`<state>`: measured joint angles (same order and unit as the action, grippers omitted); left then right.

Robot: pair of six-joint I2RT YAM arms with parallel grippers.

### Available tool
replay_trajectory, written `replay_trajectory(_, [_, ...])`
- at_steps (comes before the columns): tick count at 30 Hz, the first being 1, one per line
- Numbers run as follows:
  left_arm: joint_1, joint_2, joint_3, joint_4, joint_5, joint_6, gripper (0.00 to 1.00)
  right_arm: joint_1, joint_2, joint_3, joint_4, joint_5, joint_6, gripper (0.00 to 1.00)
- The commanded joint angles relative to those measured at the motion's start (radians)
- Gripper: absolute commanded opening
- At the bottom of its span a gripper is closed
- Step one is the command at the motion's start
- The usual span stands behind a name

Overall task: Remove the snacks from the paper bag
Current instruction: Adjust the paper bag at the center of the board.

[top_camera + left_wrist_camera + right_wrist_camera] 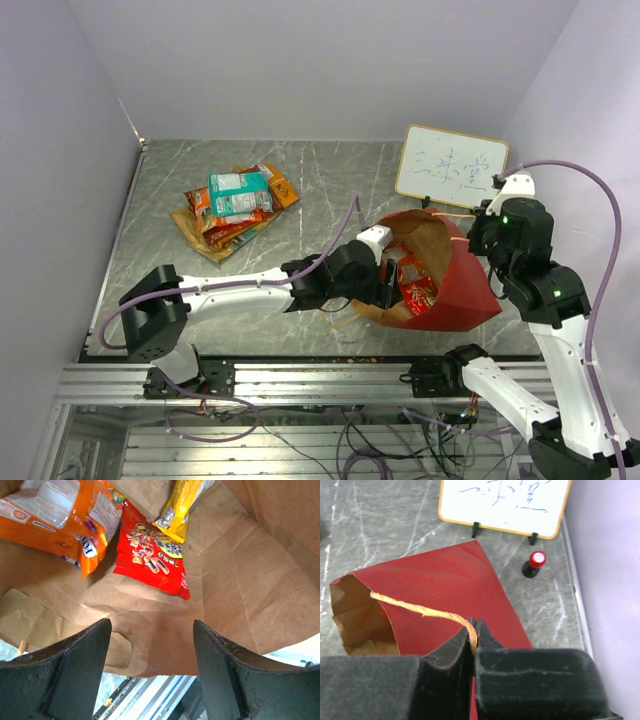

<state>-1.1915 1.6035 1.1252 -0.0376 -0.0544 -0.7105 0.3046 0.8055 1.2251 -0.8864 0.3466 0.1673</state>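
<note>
The left jaws are released and spread wide, with nothing between them. In the left wrist view both dark fingers (75,672) sit just inside the mouth of the paper bag (465,290), above the brown kraft lower flap, and touch no packet.

The right jaws are clenched on the orange cord handle (420,609). The cord runs taut from the bag's rim into the closed foam pads.

Only the left wrist view shows the bag's contents clearly. We see three snacks on the kraft interior:
- an orange snack packet (60,515) at upper left;
- a red packet (150,555) printed with snack pictures, lying flat in the middle and just beside the orange one;
- a yellow packet (182,505) at the top, with its lower end overlapping the red one.

In the top external view we can make out something red and something pale inside the mouth.

Only the right wrist view shows the pinch on the cord. It also shows a small black object with a red cap (535,562) standing near the foot of the white writing board (505,502).

The bag lies on its side on the right half of the grey marbled surface (330,180), in front of the board. Its mouth faces the left arm. It is red outside and brown inside.

A heap of packets (225,225) lies well apart at the far left, with a teal packet (238,185) on top.
</note>
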Motion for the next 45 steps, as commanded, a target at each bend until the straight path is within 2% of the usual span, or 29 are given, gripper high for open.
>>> replay_trajectory(1, [-0.003,-0.056,-0.013,0.012,-0.093,0.014,0.77,0.004,-0.036,0.037,-0.023,0.077,-0.09,0.0])
replay_trajectory(5, [-0.003,-0.19,-0.146,0.014,-0.156,-0.004,0.83,0.005,-0.026,0.044,0.006,0.017,-0.084,0.0])
replay_trajectory(7, [-0.001,-0.252,-0.205,-0.023,-0.182,-0.026,0.89,0.005,-0.017,0.052,0.009,0.018,-0.08,0.0])
replay_trajectory(9, [0.005,-0.294,-0.259,-0.068,-0.187,-0.061,0.99,0.005,-0.017,0.053,0.028,0.006,-0.089,0.0])
replay_trajectory(12, [0.081,-0.292,-0.339,-0.074,-0.045,-0.121,0.99,0.005,-0.029,0.048,0.052,-0.012,-0.098,0.0])
replay_trajectory(16, [0.178,-0.207,-0.42,0.059,0.193,-0.131,0.99,0.004,-0.022,0.05,0.047,-0.029,-0.083,0.0])
replay_trajectory(17, [0.194,-0.157,-0.419,0.063,0.232,-0.13,0.99,0.004,-0.022,0.046,0.047,-0.035,-0.079,0.0])
replay_trajectory(19, [0.197,-0.062,-0.388,0.008,0.21,-0.103,1.0,0.005,-0.023,0.041,0.048,-0.049,-0.067,0.0])
replay_trajectory(23, [0.196,-0.014,-0.367,-0.007,0.192,-0.089,0.89,0.004,-0.023,0.051,0.049,-0.054,-0.055,0.0])
replay_trajectory(25, [0.195,-0.015,-0.358,-0.014,0.198,-0.081,0.77,0.004,-0.024,0.054,0.051,-0.054,-0.056,0.0])
replay_trajectory(30, [0.194,-0.055,-0.314,-0.038,0.261,-0.082,0.22,0.005,-0.023,0.054,0.064,-0.058,-0.053,0.0])
replay_trajectory(31, [0.192,-0.086,-0.295,-0.073,0.255,-0.073,0.13,0.004,-0.021,0.054,0.071,-0.06,-0.056,0.0])
replay_trajectory(32, [0.191,-0.113,-0.276,-0.097,0.249,-0.065,0.08,0.004,-0.02,0.055,0.079,-0.059,-0.062,0.0])
replay_trajectory(39, [0.17,-0.28,-0.103,-0.119,0.316,0.006,0.07,0.005,0.044,0.108,0.164,0.043,-0.144,0.0])
replay_trajectory(43, [0.137,-0.229,0.028,-0.112,0.37,0.001,0.07,0.02,0.099,0.16,0.22,0.232,-0.178,0.0])
replay_trajectory(45, [0.119,-0.186,0.113,-0.139,0.364,-0.002,0.07,0.031,0.118,0.198,0.247,0.267,-0.202,0.0])
